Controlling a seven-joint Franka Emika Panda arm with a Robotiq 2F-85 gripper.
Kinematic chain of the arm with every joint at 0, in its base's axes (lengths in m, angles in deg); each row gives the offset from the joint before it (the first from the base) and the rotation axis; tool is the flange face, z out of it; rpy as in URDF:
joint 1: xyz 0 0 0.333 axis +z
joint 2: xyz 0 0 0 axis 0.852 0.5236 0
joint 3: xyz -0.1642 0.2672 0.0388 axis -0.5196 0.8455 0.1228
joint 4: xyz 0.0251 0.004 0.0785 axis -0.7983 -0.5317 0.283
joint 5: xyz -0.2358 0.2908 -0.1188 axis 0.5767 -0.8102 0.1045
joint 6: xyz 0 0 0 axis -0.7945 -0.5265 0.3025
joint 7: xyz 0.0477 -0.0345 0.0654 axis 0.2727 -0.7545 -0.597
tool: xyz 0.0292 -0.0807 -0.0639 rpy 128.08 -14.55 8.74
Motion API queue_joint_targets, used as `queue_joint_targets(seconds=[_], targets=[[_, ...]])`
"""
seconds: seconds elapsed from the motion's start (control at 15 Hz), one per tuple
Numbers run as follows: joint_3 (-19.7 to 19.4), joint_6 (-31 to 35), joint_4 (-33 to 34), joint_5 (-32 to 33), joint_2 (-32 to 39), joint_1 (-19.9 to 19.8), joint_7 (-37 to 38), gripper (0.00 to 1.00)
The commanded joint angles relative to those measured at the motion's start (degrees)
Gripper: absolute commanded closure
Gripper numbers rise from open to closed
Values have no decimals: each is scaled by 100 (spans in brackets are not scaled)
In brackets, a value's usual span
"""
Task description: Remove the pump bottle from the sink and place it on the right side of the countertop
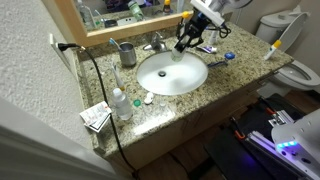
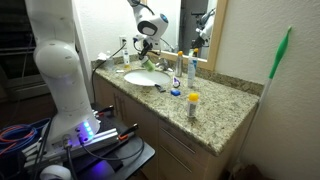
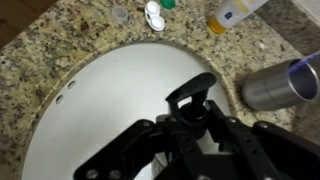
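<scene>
The fingers [image 3: 130,152] of the gripper [image 3: 192,125] are gripping the black pump head of the pump bottle [image 3: 190,98] (its body is hidden beneath them); the bottle is hanging over the white sink [image 3: 90,100]; beyond, a metal cup [image 3: 280,85] is standing on the granite surface [image 3: 40,35].

1. You are working in a home bathroom: a white oval sink [image 1: 172,75] is set into a speckled stone countertop [image 1: 240,75], with a faucet [image 1: 157,43] behind it.
2. A framed mirror [image 1: 120,10] hangs above.
3. A toilet [image 1: 300,70] stands just beside the countertop.
4. A metal cup [image 1: 128,53] stands near the sink.
</scene>
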Motion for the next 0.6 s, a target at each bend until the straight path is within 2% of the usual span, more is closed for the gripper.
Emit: queue_joint_targets(seconds=[0.0,0.07,0.13,0.27,0.33,0.4,0.53], targets=[[-1206,-914,296,-692,-434,176,29,92],[-1485,-990,304,-846,-521,167,59,92],[-1455,-756,295,-568,-323,494,15,70],[-1794,-959,339,-679,-466,400,23,70],[-1837,-977,339,-691,-487,390,24,70],[-1820,-943,357,-736,-367,416,73,92],[-2035,-1328,446,-1355,-145,330,4,92]])
